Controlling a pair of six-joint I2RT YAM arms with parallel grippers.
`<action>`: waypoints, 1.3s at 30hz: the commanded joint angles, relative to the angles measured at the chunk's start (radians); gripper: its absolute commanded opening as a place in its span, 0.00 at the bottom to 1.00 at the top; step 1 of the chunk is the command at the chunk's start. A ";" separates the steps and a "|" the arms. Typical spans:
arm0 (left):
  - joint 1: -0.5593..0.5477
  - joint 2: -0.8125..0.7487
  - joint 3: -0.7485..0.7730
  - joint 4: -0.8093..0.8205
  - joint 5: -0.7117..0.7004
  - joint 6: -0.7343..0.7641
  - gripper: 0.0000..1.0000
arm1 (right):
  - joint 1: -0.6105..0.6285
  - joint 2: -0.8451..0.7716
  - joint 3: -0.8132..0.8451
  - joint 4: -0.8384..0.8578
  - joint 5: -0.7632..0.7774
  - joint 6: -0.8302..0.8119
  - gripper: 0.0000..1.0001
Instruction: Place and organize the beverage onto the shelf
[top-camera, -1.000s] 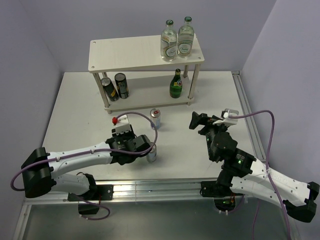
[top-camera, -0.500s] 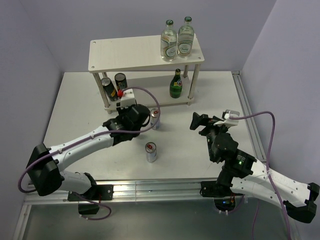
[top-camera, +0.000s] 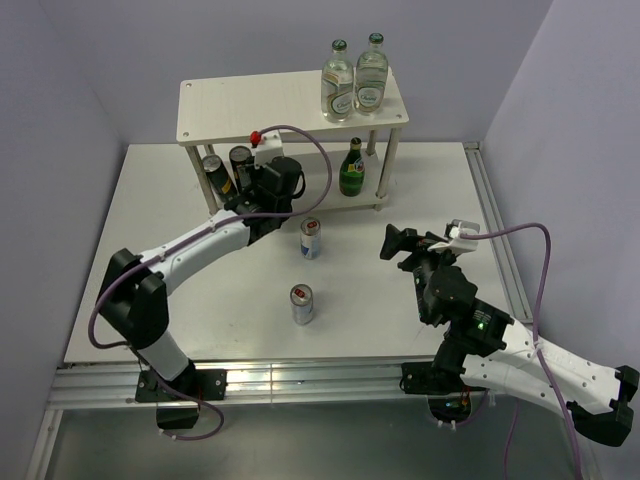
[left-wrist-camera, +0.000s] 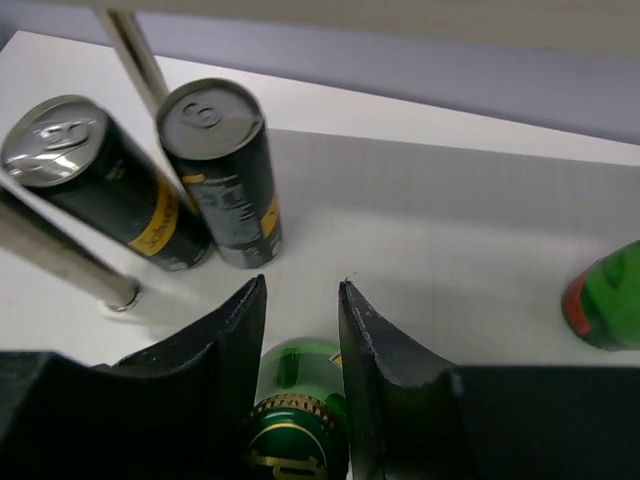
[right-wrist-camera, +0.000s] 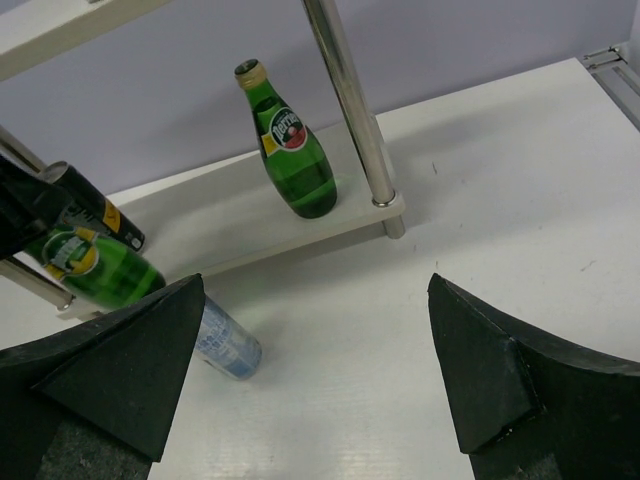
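While clamped on a green bottle (left-wrist-camera: 295, 425), left gripper (left-wrist-camera: 300, 290) hangs beside 2 dark cans (left-wrist-camera: 218, 170) at shelf (top-camera: 250, 105).
Right gripper (right-wrist-camera: 316, 285): fingers apart, empty.

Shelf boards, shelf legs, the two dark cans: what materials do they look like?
Shelf boards: pale wood or wood-look laminate, matte, faint grain.
Legs: polished metal, mirror glints.
Dark cans: likely aluminium, silver and dark grey pull-tab lids, glossy printed sides.
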 joint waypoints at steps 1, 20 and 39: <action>0.010 0.022 0.113 0.204 0.004 0.052 0.00 | 0.001 -0.008 -0.012 0.059 0.012 0.003 0.99; -0.015 0.289 0.338 0.405 0.020 0.123 0.00 | -0.003 0.008 -0.015 0.056 -0.027 0.025 0.99; -0.050 0.467 0.455 0.538 0.038 0.110 0.00 | -0.003 0.012 -0.025 0.063 -0.034 0.031 0.99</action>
